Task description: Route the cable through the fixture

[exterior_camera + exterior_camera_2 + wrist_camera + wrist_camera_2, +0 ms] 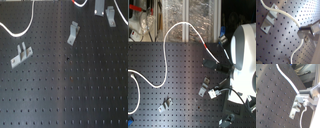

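Observation:
The white cable (167, 50) loops across the black perforated board, and its short red section (208, 47) lies just before my gripper (212, 63). In the first wrist view the cable (286, 15) passes over a metal fixture (269, 18) and runs into the gripper (302, 31), which looks shut on it, then trails off beyond. The second wrist view shows the cable (287, 79) reaching the gripper (301, 97) beside a metal bracket (295, 110). In the first exterior view the cable (25, 29) and a fixture (73, 33) show, but the gripper is out of frame.
More metal fixtures stand on the board (65, 95): one at the first exterior view's left (20, 54) and two at the top right (110, 17). In the second exterior view the white arm (244, 55) fills the right side, with clutter behind the board's far edge.

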